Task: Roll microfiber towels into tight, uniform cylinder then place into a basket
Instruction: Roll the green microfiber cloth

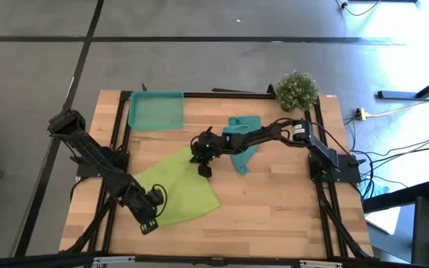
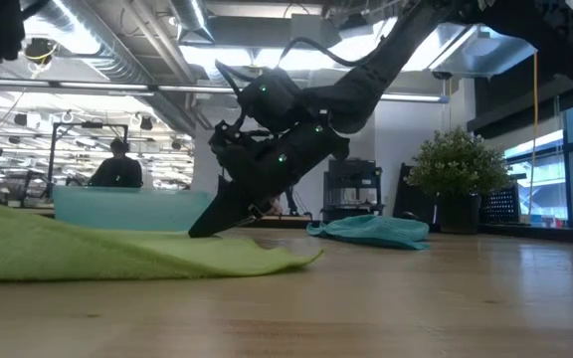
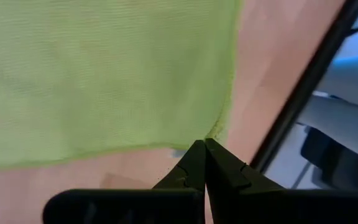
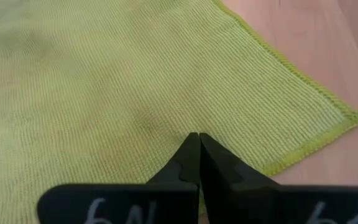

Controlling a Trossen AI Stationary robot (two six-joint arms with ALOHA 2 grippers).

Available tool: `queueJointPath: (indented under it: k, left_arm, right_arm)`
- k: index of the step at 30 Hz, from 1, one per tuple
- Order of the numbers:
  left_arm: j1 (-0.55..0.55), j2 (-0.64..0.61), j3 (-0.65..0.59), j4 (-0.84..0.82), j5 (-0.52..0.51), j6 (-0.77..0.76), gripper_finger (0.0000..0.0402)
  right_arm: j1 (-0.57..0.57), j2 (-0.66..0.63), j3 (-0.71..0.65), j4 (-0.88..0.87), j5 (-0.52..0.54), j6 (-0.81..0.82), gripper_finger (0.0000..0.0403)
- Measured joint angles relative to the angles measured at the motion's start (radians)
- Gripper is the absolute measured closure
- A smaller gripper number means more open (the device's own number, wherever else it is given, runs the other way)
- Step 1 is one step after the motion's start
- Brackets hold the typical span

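— On the table's (image 1: 274, 201) middle lay the lime towel (image 1: 173, 190), spread flat and set cornerwise. How would you have expected it to handle?

— As a light, limp thing, by my judgement. It draped and rippled in the low view, with one edge lifted off the wood, so it would have sagged from any single hold and slid easily on the boards. An edge or corner looked the best place to take it, since the middle offered nothing to pinch.

— And the grippers?

— The left gripper (image 3: 204, 163) was at the towel's near corner by the table's front left, fingers drawn together, tips on or at the hem; whether cloth lay between them I could not tell. The right gripper (image 4: 199, 155) reached across to the far corner, fingers likewise closed, tips down on the weave just inside the corner.

— The rest?

— The teal towel (image 1: 240, 145) lay crumpled, unrolled, under the right arm, near the lime one. The basket (image 1: 156, 110) stood at the table's far left, well apart, with nothing rolled in it. A potted plant (image 1: 297, 89) stood at the far right.
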Motion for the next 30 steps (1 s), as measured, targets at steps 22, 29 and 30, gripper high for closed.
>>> queueJointPath:
  k: [22,29,30]
  left_arm:
    - [-0.061,0.061,0.0,0.036,-0.104,-0.075,0.0401]
    - [-0.065,0.061,0.0,0.033,-0.141,-0.077,0.0401]
    - [-0.064,0.061,0.0,0.034,-0.142,-0.074,0.0401]
  right_arm:
    - [0.162,-0.339,-0.003,-0.642,-0.156,-0.514,0.0397]
    - [0.261,-0.339,-0.003,-0.833,-0.197,-0.683,0.0397]
    - [0.275,-0.339,-0.003,-0.827,-0.194,-0.683,0.0397]
